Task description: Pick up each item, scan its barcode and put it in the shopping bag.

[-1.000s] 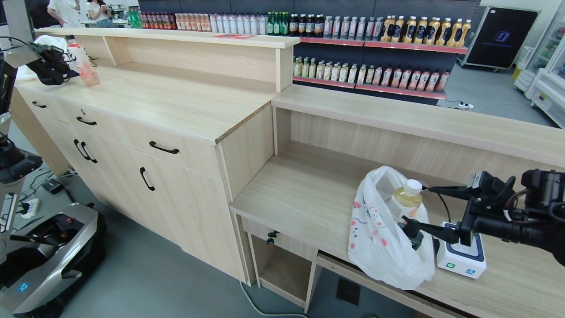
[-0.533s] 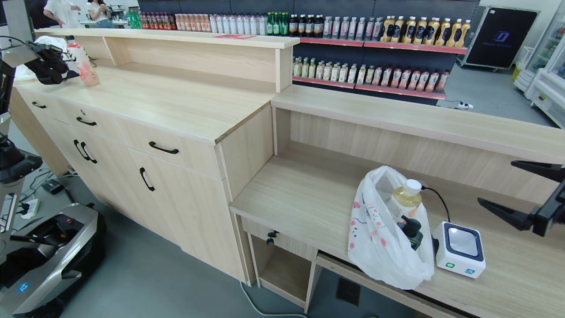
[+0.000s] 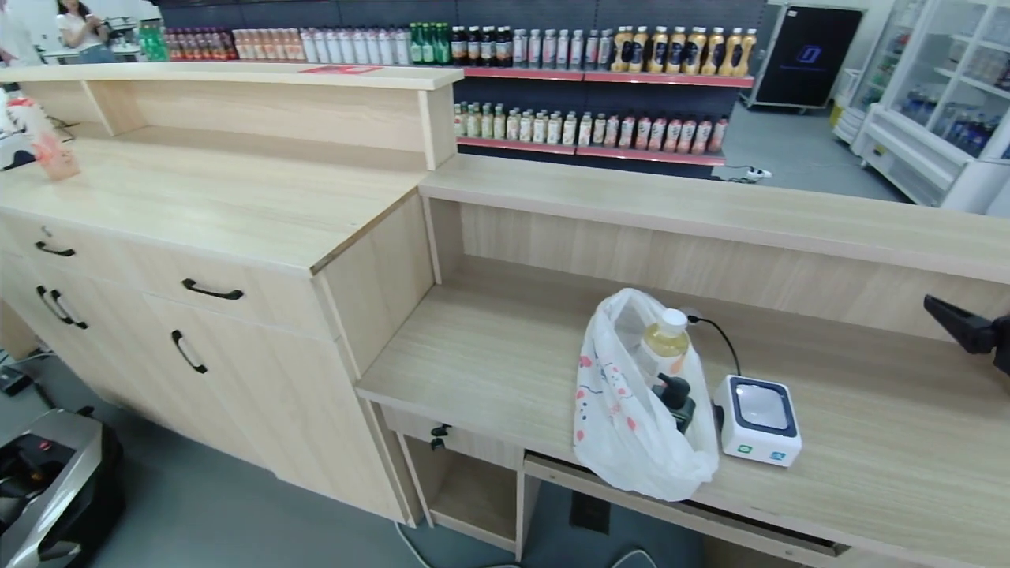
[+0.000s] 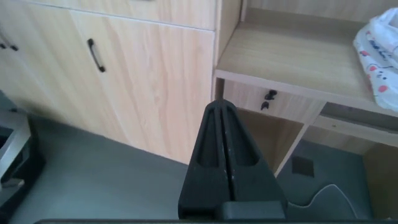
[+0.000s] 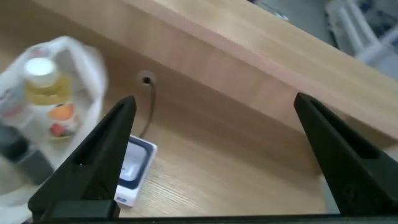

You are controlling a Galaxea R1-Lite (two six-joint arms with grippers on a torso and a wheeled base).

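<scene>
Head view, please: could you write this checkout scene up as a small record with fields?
bag: white, open, on low counter
in bag: yellow bottle, pump bottle
scanner: right of bag, cabled to back wall
unbagged: pink bottle on high counter
right hand: open, empty, over low counter right of scanner
left hand: shut, empty, high before the cabinets

**Bagged bottles beside the scanner**

A white shopping bag (image 3: pixel 623 418) with red marks stands on the lower bench (image 3: pixel 489 347). Inside the bag, a white-capped bottle of yellow drink (image 3: pixel 664 341) stands upright, with a dark pump bottle (image 3: pixel 675 396) touching it. The white scanner (image 3: pixel 757 420) sits just right of the bag, trailing a black cable (image 3: pixel 722 341).
</scene>
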